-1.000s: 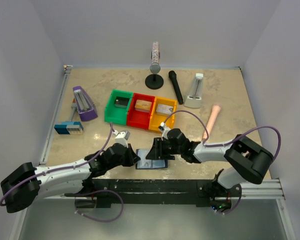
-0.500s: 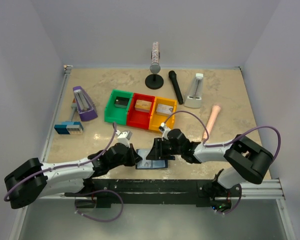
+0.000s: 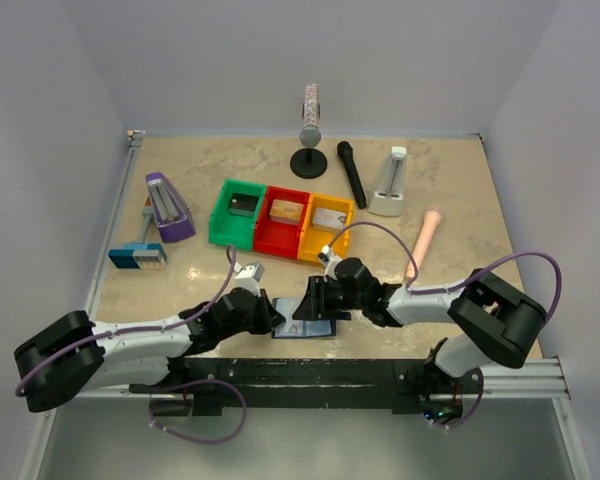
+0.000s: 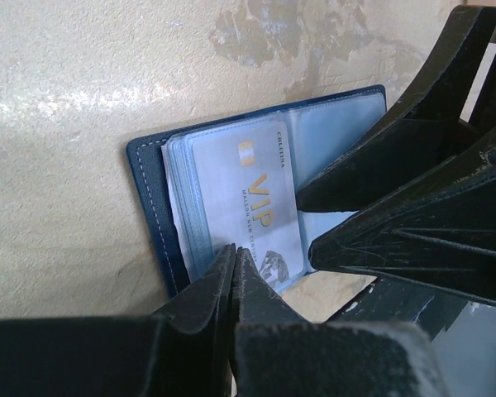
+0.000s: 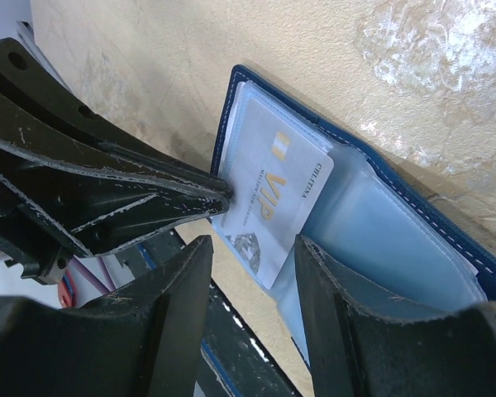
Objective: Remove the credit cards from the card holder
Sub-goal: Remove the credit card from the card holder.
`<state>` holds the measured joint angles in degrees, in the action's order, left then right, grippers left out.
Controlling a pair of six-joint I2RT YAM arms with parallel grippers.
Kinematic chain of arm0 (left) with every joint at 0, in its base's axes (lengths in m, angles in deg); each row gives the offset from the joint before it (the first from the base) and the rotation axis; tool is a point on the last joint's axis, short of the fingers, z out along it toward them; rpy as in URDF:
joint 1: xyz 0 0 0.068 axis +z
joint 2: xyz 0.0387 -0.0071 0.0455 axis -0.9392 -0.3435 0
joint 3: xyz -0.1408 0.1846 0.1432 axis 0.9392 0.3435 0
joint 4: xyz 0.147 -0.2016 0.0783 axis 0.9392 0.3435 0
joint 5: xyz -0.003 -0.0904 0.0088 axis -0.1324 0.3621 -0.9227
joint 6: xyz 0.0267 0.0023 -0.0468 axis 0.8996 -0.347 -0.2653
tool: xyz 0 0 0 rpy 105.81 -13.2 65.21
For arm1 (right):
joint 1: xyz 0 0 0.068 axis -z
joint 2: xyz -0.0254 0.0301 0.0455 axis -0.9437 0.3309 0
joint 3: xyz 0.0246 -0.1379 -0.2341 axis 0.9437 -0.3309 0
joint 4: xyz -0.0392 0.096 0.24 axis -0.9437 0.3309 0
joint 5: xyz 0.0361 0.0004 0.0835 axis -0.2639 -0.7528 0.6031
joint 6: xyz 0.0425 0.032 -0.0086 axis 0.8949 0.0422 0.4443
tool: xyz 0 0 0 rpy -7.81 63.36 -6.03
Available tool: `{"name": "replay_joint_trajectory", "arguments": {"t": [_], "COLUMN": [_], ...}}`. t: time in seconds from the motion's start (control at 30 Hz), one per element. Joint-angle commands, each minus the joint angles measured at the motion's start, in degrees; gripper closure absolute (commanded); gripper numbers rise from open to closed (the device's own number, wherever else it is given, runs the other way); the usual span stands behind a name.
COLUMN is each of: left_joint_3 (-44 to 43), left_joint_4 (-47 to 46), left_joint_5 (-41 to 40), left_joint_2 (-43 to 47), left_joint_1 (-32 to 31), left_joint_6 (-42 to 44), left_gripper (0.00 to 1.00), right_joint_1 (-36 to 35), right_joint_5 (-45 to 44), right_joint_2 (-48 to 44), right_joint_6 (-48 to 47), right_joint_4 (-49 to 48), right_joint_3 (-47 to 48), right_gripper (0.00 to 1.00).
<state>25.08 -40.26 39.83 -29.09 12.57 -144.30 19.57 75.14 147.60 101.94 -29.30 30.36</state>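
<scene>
The card holder (image 3: 304, 325) lies open, low-centre overhead. Its silvery card (image 4: 252, 203) runs lengthwise down-frame to the left fingers (image 4: 219, 285), pressed together at its edge; the right fingers (image 4: 372, 178), parted, rest on the holder.

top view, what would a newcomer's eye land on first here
Both grippers crowd the open navy card holder at the centre of the table's near edge. The left gripper is closed at the edge of a silvery VIP card, and the right gripper is open over the holder. Behind them, mid-table, a green bin, a red bin and a yellow bin stand in a bright row.
</scene>
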Motion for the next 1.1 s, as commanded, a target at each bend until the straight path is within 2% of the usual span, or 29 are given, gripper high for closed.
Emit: {"name": "replay_joint_trajectory", "arguments": {"t": [0.0, 0.6, 1.07], "left_joint_3": [1.7, 4.1, 4.6], "left_joint_4": [-1.5, -0.5, -0.3], "left_joint_5": [-0.4, -1.7, -1.7], "left_joint_2": [-0.7, 2.5, 2.5], "left_joint_1": [0.3, 0.3, 0.3], "left_joint_6": [-0.9, -1.9, -2.0], "left_gripper": [1.0, 1.0, 1.0], "right_joint_1": [-0.1, 0.0, 0.8], "right_joint_5": [-1.0, -1.4, 0.7], "right_joint_2": [0.7, 1.5, 3.1], "right_joint_6": [0.7, 0.9, 5.2], "right_joint_4": [-0.7, 0.0, -9.6], "right_joint_3": [-0.3, -0.4, -3.3], "right_gripper": [0.51, 0.51, 0.51]}}
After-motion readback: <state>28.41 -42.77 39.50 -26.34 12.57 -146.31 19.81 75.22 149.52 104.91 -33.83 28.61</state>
